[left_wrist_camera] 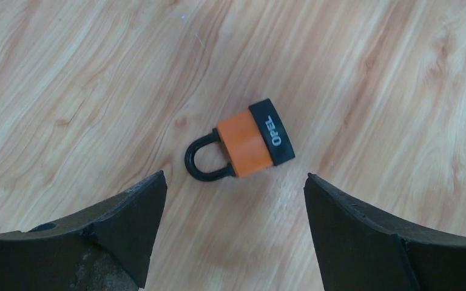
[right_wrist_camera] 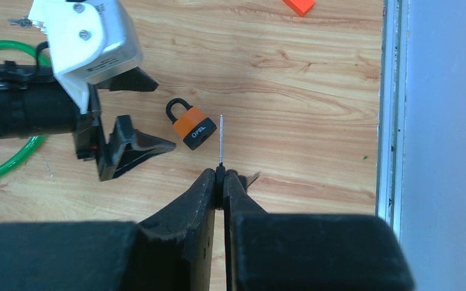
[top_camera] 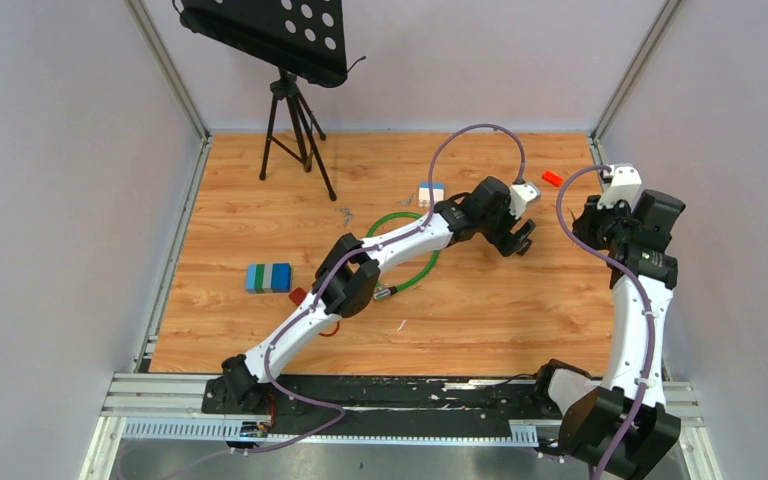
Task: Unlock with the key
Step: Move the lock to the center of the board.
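**Padlock on the Table, Key in the Right Claw**

The big wooden table (top_camera: pixel 520 320) has walls around it. At the back stands a black stand (top_camera: pixel 270 35) on three thin legs.

The left arm (top_camera: pixel 310 310) reaches far across the table, toward the right side. The right arm (top_camera: pixel 635 320) goes up along the right edge and bends in at the top.

A green hose (top_camera: pixel 425 270) lies in a loop under the left arm. A blue and green block (top_camera: pixel 268 277) sits on the left part of the table. A white and blue block (top_camera: pixel 431 191) sits near the back. A small red block (top_camera: pixel 552 178) lies near the back right corner.

The left claw (left_wrist_camera: pixel 233 182) is spread wide and grips nothing. It hangs just over the padlock (left_wrist_camera: pixel 246 144).

The padlock lies flat on the bare wood. It is orange with a black end, and its black loop is closed. From the left wrist camera it sits just past the two claw tips, touching neither one.

The right claw (right_wrist_camera: pixel 221 173) is pinched tight on the key (right_wrist_camera: pixel 221 139). The thin metal key sticks out from the tips. It points out past the right side of the padlock, close by but not touching.
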`<state>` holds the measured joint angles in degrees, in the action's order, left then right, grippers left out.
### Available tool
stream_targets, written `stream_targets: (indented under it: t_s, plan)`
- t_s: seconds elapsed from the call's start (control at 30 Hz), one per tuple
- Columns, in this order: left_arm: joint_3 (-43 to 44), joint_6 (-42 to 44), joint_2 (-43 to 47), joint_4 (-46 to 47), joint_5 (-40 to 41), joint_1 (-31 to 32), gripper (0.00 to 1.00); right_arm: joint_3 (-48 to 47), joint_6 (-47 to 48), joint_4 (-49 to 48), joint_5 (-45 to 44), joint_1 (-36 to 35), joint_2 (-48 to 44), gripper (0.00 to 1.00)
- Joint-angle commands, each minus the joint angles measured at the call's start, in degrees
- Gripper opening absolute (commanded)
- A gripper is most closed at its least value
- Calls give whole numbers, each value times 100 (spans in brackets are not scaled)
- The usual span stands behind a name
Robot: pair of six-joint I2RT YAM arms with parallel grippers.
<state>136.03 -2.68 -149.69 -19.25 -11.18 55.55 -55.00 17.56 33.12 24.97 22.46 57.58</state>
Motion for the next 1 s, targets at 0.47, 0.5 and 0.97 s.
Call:
stream_targets:
  t_s: [0.47,0.5,0.97]
  plan:
    - [1271,-729,-985,556,685,262,84,120,-69,-202,721,223,-32,0]
    - [1328,-726,-1030,533,732,278,83,117,-69,-197,752,230,-39,0]
    - [1346,-619,-1269,350,1033,415,69,130,27,-139,1061,278,-100,0]
